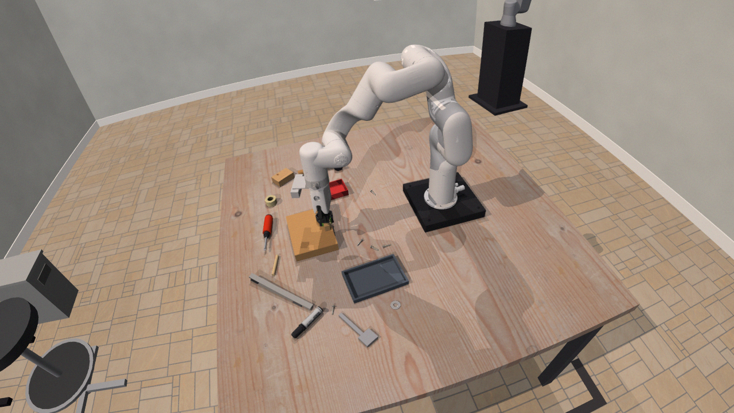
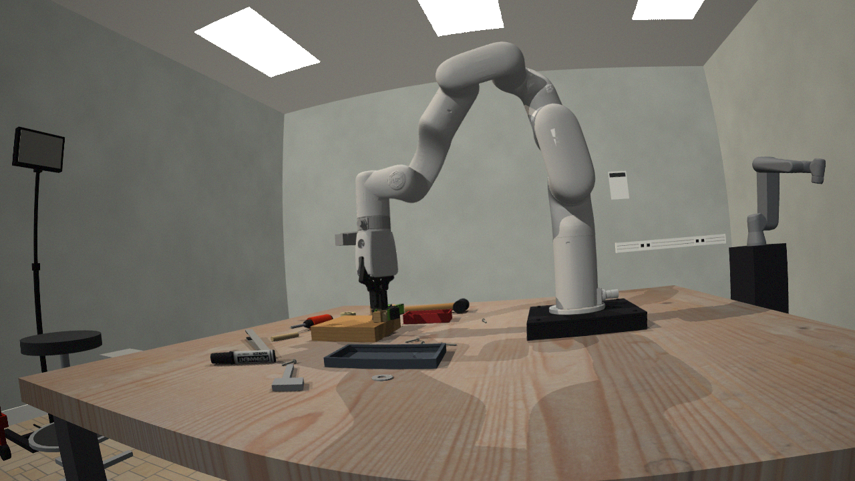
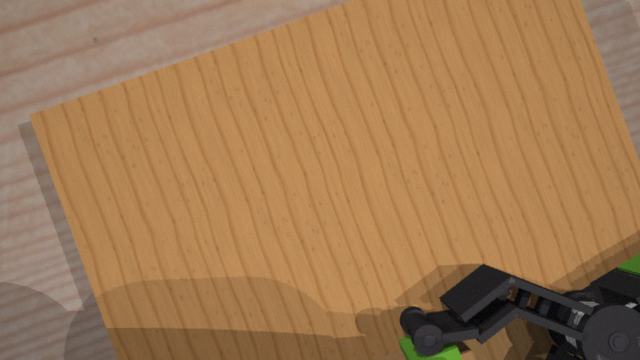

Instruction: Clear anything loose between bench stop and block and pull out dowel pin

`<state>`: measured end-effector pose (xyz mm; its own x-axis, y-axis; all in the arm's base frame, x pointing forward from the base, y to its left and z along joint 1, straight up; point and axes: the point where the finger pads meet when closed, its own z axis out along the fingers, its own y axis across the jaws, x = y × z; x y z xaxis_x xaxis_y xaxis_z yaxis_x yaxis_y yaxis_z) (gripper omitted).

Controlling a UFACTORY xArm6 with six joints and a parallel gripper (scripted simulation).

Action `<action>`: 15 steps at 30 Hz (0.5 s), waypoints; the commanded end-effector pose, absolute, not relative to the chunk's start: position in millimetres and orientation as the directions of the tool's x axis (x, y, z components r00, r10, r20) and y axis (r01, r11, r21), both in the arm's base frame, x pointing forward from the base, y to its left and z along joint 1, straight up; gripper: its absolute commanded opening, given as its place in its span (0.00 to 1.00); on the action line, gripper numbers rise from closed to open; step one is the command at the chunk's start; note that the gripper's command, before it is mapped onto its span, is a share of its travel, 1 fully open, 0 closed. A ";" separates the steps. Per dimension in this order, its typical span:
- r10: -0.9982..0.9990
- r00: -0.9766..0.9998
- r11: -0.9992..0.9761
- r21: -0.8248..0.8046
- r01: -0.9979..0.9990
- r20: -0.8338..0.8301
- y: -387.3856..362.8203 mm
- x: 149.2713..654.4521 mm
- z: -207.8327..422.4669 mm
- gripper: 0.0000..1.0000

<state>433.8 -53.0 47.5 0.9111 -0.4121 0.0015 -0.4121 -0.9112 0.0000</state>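
The bench board (image 1: 308, 241) (image 2: 347, 327) (image 3: 300, 175) lies on the table left of the arm's base. At its far right corner the small wooden block (image 2: 377, 316) sits with the green spring clamp (image 2: 395, 310) (image 3: 432, 351) on it. My gripper (image 1: 324, 219) (image 2: 379, 303) points straight down onto the block's top and is shut on the dowel pin, which the fingers hide. In the wrist view only the black finger linkage shows at the bottom right, over the block and the clamp's green jaws. The bench stop and any gap beside the block are hidden.
A red tray (image 1: 338, 189) and a hammer (image 2: 433, 307) lie behind the board. A screwdriver (image 1: 267, 226), a tape roll (image 1: 270, 200) and a loose stick (image 1: 274, 264) lie to its left. A dark tray (image 1: 375, 277), screws (image 1: 371, 246), a ruler (image 1: 280, 291) and a marker (image 1: 307, 322) lie in front.
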 end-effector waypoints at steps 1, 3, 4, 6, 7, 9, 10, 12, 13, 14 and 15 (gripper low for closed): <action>-0.338 0.941 -0.941 -0.004 -0.338 0.005 -53.2 435.2 49.0 0.00; -0.307 0.952 -0.952 -0.004 -0.307 0.005 -53.2 435.2 49.0 0.00; -0.307 0.952 -0.952 -0.004 -0.307 0.005 -53.2 435.2 49.0 0.00; -0.291 0.957 -0.957 -0.004 -0.291 0.005 -53.2 435.2 49.1 0.00; -0.275 0.961 -0.961 -0.004 -0.275 0.005 -53.2 435.2 49.1 0.00; -0.243 0.970 -0.970 -0.004 -0.243 0.005 -53.2 435.2 49.1 0.00; -0.226 0.974 -0.974 -0.004 -0.226 0.005 -53.2 435.2 49.1 0.00; -0.193 0.981 -0.981 -0.004 -0.193 0.005 -53.2 435.2 49.1 0.00; -0.177 0.984 -0.984 -0.003 -0.177 0.005 -53.2 435.2 49.2 0.00; -0.160 0.987 -0.987 -0.003 -0.160 0.005 -53.2 435.2 49.2 0.00; -0.143 0.990 -0.990 -0.003 -0.143 0.005 -53.2 435.2 49.2 0.00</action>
<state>433.8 -53.0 47.7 0.9783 -0.2070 0.0014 -0.2070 -0.9783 0.0004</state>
